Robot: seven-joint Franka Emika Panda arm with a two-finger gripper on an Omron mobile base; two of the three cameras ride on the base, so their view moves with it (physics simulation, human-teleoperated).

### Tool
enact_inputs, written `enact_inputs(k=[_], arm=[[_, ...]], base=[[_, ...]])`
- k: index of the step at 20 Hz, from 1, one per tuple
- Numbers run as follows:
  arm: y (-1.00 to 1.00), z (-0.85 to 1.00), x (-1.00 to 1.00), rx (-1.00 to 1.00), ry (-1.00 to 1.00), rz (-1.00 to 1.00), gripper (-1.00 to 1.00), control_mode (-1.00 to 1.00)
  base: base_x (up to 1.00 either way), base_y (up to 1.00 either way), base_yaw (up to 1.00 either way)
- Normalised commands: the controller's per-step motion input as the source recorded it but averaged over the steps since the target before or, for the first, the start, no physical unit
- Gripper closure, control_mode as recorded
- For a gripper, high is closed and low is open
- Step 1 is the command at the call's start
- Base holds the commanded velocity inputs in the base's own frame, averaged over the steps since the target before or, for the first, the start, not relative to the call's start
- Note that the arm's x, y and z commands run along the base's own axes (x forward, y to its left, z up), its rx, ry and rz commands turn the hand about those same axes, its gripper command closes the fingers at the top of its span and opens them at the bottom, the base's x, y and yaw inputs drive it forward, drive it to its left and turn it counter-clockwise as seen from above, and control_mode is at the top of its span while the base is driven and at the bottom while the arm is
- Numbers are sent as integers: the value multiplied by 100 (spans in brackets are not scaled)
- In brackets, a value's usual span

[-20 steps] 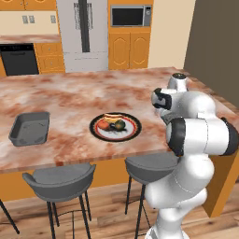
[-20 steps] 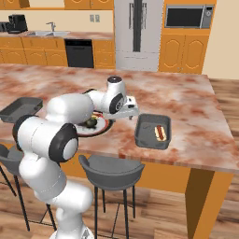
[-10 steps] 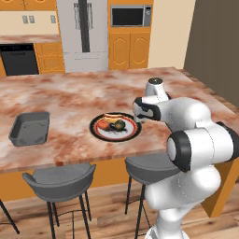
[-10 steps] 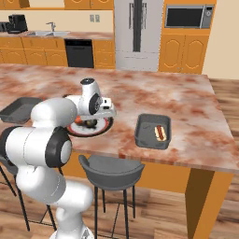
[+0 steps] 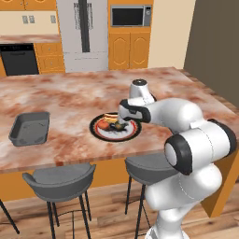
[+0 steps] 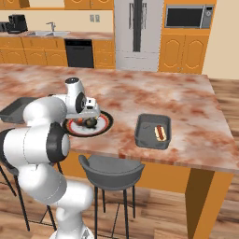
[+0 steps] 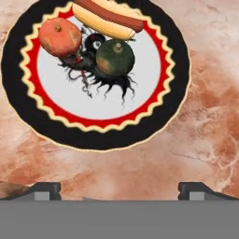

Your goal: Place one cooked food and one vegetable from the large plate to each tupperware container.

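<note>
The large plate [image 7: 173, 93], with a black rim, red ring and white centre, holds a hot dog [image 7: 107, 18], a red-orange pumpkin [image 7: 60, 36] and a dark green round vegetable [image 7: 115, 58]. My gripper [image 7: 119, 190] hangs open just above the plate's near edge, with nothing between its fingertips [image 7: 44, 189]. The base views show the gripper [image 5: 124, 122] over the plate [image 5: 100, 134] near the counter's front edge. One tupperware container [image 5: 30, 128] lies bare to the left. The other container [image 6: 151, 135], to the right, holds a hot dog [image 6: 160, 132].
The marble island counter [image 5: 70, 98] has open surface behind the plate. Two grey bar stools [image 5: 58, 179] stand under its front edge. Cabinets, a fridge and a microwave line the far wall.
My arm has swung left from the right container's side to above the large plate. The gripper stays open and holds nothing.
</note>
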Motion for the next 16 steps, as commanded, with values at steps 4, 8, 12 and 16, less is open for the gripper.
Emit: enact_inputs(k=[4, 8, 12, 16], arm=[[6, -6, 1, 20, 3, 1, -100, -100], [3, -19, 14, 3, 0, 0, -100, -100], [13, -22, 24, 0, 0, 0, -100, -100], [10, -16, 34, 0, 0, 0, -100, -100]], base=[[0, 0, 0], [0, 0, 0], [0, 0, 0], [0, 0, 0]])
